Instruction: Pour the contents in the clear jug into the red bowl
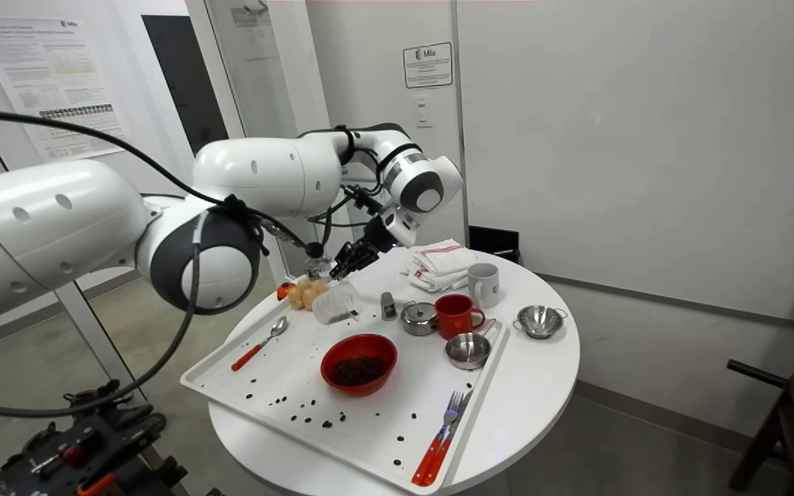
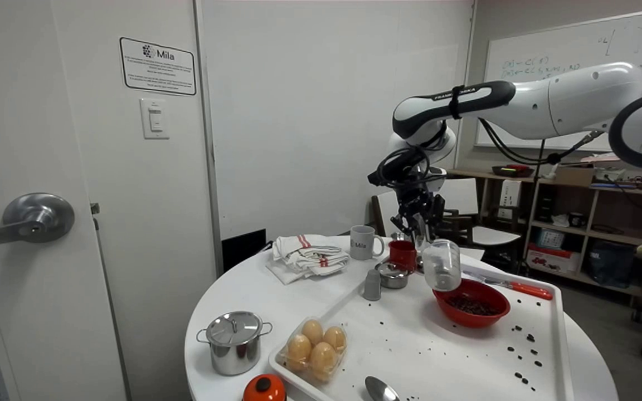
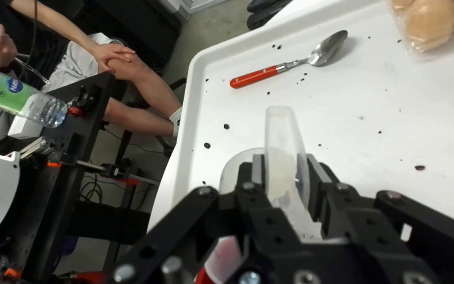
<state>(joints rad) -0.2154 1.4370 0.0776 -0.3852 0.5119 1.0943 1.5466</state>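
The clear jug (image 2: pixel 442 266) is tipped, its handle (image 3: pixel 283 138) pinched in the gripper (image 3: pixel 286 169). Dark bits (image 1: pixel 357 372) are seen lower than it, in the red bowl (image 1: pixel 359 346).

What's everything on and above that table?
tray: one, white, on table
clear jug: one, colourless, tilted above tray
red bowl: one, red, on tray
beans: many, dark, bowl and tray
eggs: four, tan, tray corner
spoon, fork, knife: one each, red-handled, on tray
mugs: two, red and grey, close together
metal vessels: four, silver, tray and table
shaker: one, grey, near mugs
orange lid: one, orange, near eggs
cloths: one pile, white, on table
arm: one, white, above table
claw: one, black, gripping clear jug
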